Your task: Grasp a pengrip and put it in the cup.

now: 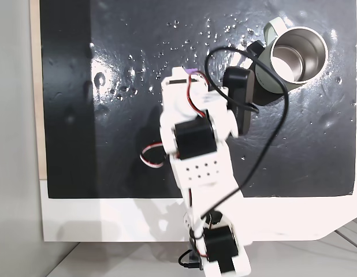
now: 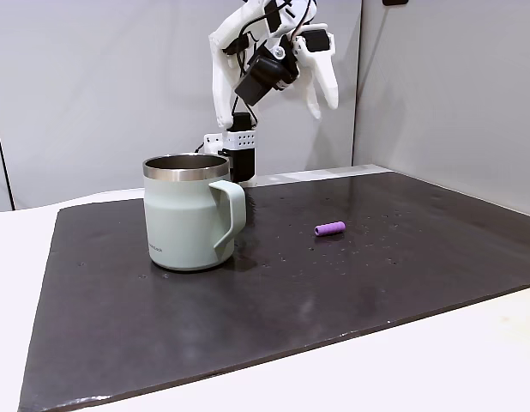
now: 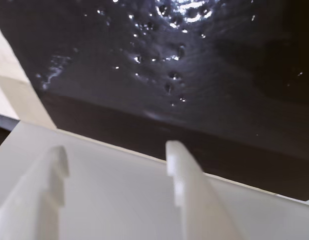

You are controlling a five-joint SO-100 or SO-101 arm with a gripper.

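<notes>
The purple pengrip (image 2: 330, 228) lies on its side on the black mat, to the right of the cup in the side fixed view. From above, just a bit of the pengrip (image 1: 190, 71) peeks out past the arm's top edge. The sage-green cup (image 2: 192, 215) stands upright, its steel interior empty, at the upper right when seen from above (image 1: 298, 56). My gripper (image 2: 316, 110) hangs high over the mat, behind the pengrip, pointing down. In the wrist view the gripper (image 3: 117, 150) is open, nothing between its two white fingers.
The black mat (image 1: 97, 144) covers most of a white table (image 1: 109, 219). A black cable (image 1: 271, 138) loops from the arm toward the cup. Grey walls (image 2: 93, 86) stand behind the table. Open mat lies between cup and pengrip.
</notes>
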